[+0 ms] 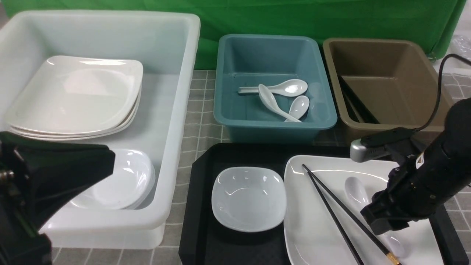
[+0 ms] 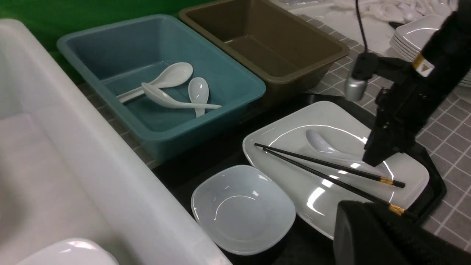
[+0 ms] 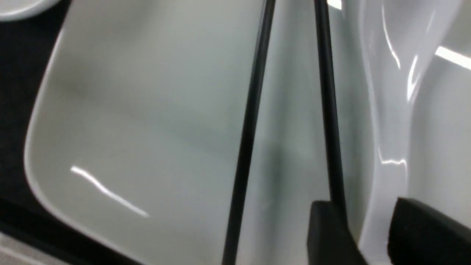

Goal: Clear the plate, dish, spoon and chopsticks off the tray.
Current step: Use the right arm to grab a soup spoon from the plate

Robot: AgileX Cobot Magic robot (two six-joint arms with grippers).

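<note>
Poised over the spoon's handle, the right hand (image 3: pixel 362 235) has its fingers parted on either side of it, and whether they touch it cannot be told; the left hand (image 1: pixel 55 180) is clenched, near the white tub. Largest is that tub (image 1: pixel 186 84), on the counter (image 1: pixel 200 121) at the robot's left, with a stack of plates (image 1: pixel 79 94) and some white bowls (image 1: pixel 123 180) inside. Next comes the black tray (image 1: pixel 198 206), to the right of the tub. Beyond the tray stand a teal bin (image 1: pixel 268 127) with three white spoons (image 1: pixel 290 88) in it and, to its right, a brown bin (image 1: pixel 393 92) with dark sticks (image 1: pixel 357 99) inside. On the right part of the tray lies the large white plate (image 1: pixel 312 221). Just beside it, on the tray's left part, sits the small dish (image 1: pixel 248 198). Two black chopsticks (image 1: pixel 342 204) with gold bands rest on the plate, close together at their thin ends and spread apart at the thick ones. The white spoon (image 1: pixel 357 189) also lies on the plate, to the right of the chopsticks.
</note>
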